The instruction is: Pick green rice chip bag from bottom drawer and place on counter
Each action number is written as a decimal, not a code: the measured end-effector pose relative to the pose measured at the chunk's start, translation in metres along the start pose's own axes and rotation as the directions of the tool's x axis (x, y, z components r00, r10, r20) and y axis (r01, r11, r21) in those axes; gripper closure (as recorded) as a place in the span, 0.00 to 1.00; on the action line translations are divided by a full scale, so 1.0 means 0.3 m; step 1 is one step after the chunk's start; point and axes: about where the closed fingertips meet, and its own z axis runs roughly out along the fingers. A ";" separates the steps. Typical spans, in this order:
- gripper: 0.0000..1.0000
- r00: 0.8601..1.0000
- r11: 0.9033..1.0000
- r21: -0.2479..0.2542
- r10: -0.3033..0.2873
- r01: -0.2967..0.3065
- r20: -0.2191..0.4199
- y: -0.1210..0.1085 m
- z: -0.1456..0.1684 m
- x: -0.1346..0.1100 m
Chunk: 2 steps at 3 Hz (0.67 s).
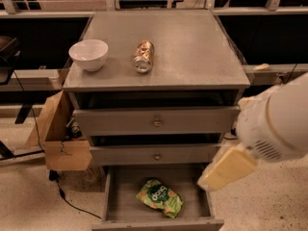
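Observation:
The green rice chip bag (160, 198) lies flat in the pulled-out bottom drawer (118, 198), a little right of its middle. The counter (192, 47) is the grey top of the cabinet above it. My white arm comes in from the right. Its cream-coloured gripper (225, 170) hangs over the drawer's right rim, above and to the right of the bag, and does not touch it. The gripper holds nothing that I can see.
A white bowl (89, 55) and a crushed metallic can (144, 57) sit on the left half of the counter. The two knobbed upper drawers (156, 121) stand slightly ajar. An open cardboard box (60, 138) with a cable stands at the cabinet's left.

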 end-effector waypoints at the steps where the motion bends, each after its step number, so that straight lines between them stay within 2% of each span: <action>1: 0.00 1.000 1.000 -0.008 0.018 -0.018 0.015 0.063 0.099 0.007; 2: 0.00 1.000 1.000 -0.006 0.018 -0.018 0.014 0.061 0.097 0.009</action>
